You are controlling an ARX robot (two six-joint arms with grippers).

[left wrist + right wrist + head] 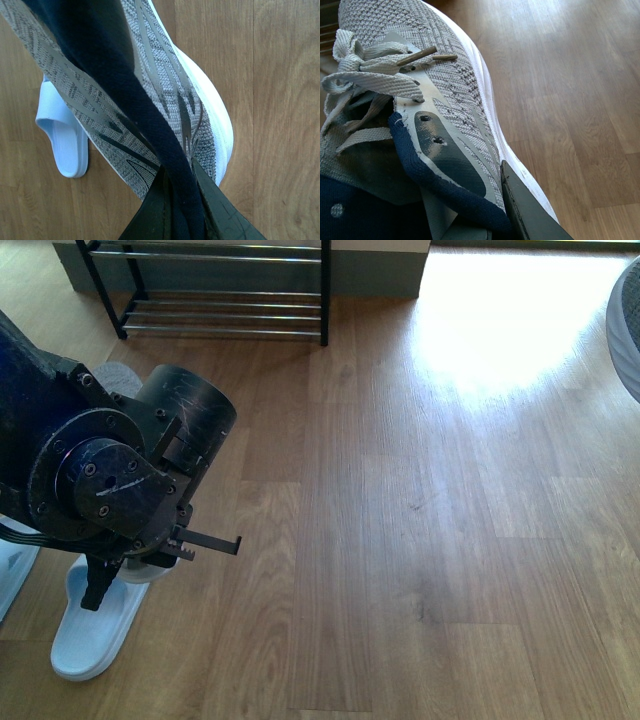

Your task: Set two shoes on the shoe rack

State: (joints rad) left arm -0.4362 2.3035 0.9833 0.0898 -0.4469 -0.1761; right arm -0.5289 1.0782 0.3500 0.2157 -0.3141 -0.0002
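1. Two grey knit sneakers are held, one per arm. Left fingers (227, 220) are clenched on the navy collar of the first sneaker (165, 100), which hangs over a pale-blue slide (62, 145). It should be lifted clear of the slide first.
2. Shoe rack (225, 315) stands at 11 o'clock in the front view. Carry the sneaker level and set its sole across the bars.
3. Right fingers (530, 210) grasp the second sneaker (450, 70) by its collar. The floor (420, 540) ahead looks open, and a grey rounded object (628, 325) at 2 o'clock lies off the path.
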